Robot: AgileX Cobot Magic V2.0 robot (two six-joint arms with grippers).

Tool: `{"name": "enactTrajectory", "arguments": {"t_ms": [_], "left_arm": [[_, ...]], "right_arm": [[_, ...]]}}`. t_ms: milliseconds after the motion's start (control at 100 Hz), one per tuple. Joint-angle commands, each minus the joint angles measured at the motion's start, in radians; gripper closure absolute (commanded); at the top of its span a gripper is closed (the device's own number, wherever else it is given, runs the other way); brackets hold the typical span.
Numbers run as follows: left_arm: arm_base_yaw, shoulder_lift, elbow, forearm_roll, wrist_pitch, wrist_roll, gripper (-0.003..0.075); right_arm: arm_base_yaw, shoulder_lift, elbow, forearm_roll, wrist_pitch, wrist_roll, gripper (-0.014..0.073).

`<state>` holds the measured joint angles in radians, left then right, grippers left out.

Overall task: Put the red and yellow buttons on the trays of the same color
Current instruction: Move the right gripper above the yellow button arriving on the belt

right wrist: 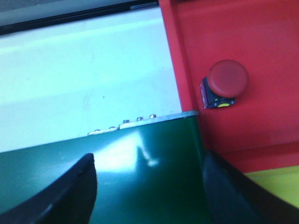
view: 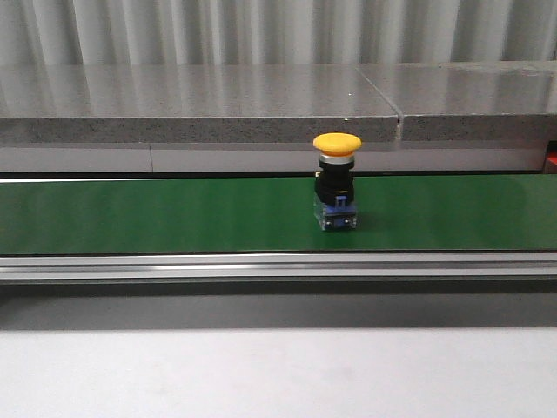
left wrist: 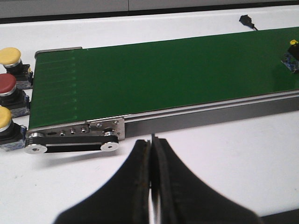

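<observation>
A yellow button (view: 337, 181) stands upright on the green conveyor belt (view: 174, 213), right of centre; its edge shows far off in the left wrist view as a yellow button (left wrist: 290, 55). At the belt's left end stand two yellow buttons (left wrist: 10, 56) (left wrist: 4, 120) and a red button (left wrist: 7, 84) on the white table. My left gripper (left wrist: 152, 144) is shut and empty above the white table, in front of the belt. My right gripper (right wrist: 148, 168) is open over the belt's right end. A red button (right wrist: 226, 80) lies on the red tray (right wrist: 243, 37). A corner of the yellow tray (right wrist: 275, 184) shows beside it.
A grey stone ledge (view: 200, 104) runs behind the belt. The belt's metal frame and roller (left wrist: 74, 137) border the white table (view: 278, 374). A small black connector (left wrist: 246, 19) lies on the table beyond the belt.
</observation>
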<state>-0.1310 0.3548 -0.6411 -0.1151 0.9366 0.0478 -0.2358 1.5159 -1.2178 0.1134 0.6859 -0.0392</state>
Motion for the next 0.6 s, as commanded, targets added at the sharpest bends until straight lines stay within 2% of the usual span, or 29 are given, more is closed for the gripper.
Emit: {"name": "enactTrajectory", "arguments": {"t_ms": [0, 90, 270, 590], "left_arm": [[-0.006, 0.010, -0.026, -0.013, -0.062, 0.002, 0.0741], [-0.006, 0.010, -0.026, -0.013, -0.062, 0.002, 0.0741], [-0.006, 0.010, -0.026, -0.013, -0.062, 0.002, 0.0741], [-0.006, 0.010, -0.026, -0.013, -0.062, 0.002, 0.0741]], "right_arm": [[0.021, -0.099, 0.012, 0.012, -0.014, -0.012, 0.0104], [0.052, -0.155, 0.033, 0.012, 0.025, -0.012, 0.0088], [0.109, -0.234, 0.036, 0.024, 0.131, -0.012, -0.0003], [0.240, -0.266, 0.036, 0.062, 0.304, -0.014, -0.0010]]}}
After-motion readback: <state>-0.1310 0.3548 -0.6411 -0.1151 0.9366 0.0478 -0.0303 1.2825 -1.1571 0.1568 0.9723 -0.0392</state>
